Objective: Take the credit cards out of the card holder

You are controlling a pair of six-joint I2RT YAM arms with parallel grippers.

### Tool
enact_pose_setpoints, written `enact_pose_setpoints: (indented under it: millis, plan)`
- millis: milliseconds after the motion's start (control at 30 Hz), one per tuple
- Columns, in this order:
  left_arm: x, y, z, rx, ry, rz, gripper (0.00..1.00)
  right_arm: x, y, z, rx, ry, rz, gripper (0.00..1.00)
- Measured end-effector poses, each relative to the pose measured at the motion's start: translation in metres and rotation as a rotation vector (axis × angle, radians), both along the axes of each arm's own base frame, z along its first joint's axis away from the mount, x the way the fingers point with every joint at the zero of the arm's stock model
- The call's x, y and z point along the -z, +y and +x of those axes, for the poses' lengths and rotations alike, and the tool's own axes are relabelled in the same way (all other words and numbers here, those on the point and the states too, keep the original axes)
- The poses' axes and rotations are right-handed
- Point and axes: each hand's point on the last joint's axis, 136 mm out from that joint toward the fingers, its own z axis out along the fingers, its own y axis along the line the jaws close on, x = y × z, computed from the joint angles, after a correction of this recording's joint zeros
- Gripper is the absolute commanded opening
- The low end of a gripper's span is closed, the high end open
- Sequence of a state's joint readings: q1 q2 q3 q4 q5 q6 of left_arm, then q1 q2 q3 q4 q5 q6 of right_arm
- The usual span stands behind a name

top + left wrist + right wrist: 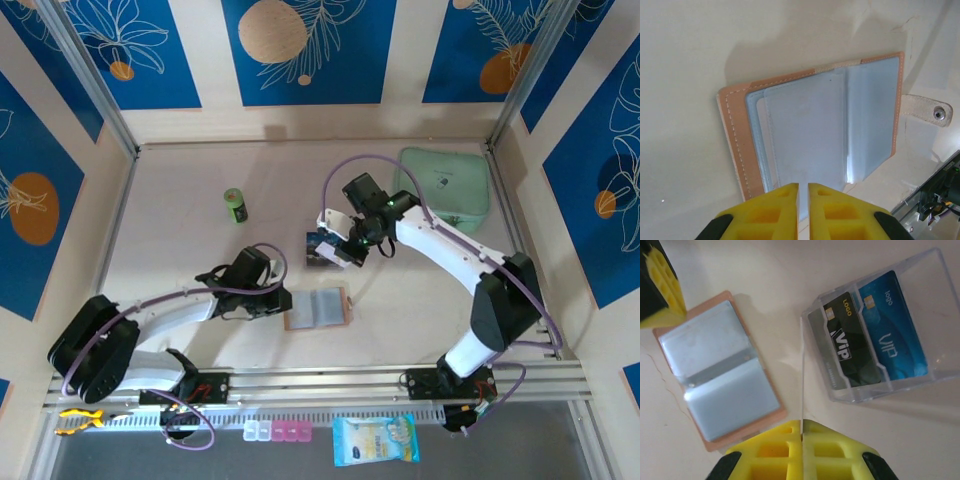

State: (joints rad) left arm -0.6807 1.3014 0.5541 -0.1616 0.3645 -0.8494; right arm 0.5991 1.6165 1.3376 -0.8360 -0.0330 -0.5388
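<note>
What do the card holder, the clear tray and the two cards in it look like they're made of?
The card holder: tan leather or imitation, matte, stitched edge; pockets soft clear vinyl, hazy. The clear tray: rigid glossy plastic, see-through with sharp highlights. The black card and blue card: thin glossy printed plastic, apparently.

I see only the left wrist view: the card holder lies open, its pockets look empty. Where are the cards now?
Observer: A dark card and a blue card sit in a clear tray, in separate compartments.
Operator: Where is this tray?
Observer: On the table beyond the card holder, apart from it.
Operator: And the right gripper?
Observer: The right gripper is shut, close to the tray.
</note>
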Motion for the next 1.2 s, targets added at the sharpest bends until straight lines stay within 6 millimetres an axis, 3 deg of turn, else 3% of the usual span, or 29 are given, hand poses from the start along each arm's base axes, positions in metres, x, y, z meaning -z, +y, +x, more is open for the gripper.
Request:
enact_pose_setpoints:
  millis: [400, 600, 933, 1200]
  plan:
    - [-0.003, 0.005, -0.004, 0.006, -0.005, 0.009, 0.13, -0.003, 0.006, 0.064, -0.11, -0.05, -0.047, 0.02]
    - [-0.009, 0.007, -0.005, 0.002, -0.027, 0.0, 0.13, -0.001, 0.01, 0.088, -0.128, -0.065, -0.05, 0.03]
    - [-0.004, 0.015, -0.009, -0.009, -0.018, 0.015, 0.13, 0.012, 0.017, 0.109, -0.152, -0.051, -0.063, 0.05]
    - [-0.003, 0.016, -0.011, -0.011, -0.014, 0.018, 0.13, 0.03, 0.014, 0.109, -0.163, -0.012, -0.087, 0.17]
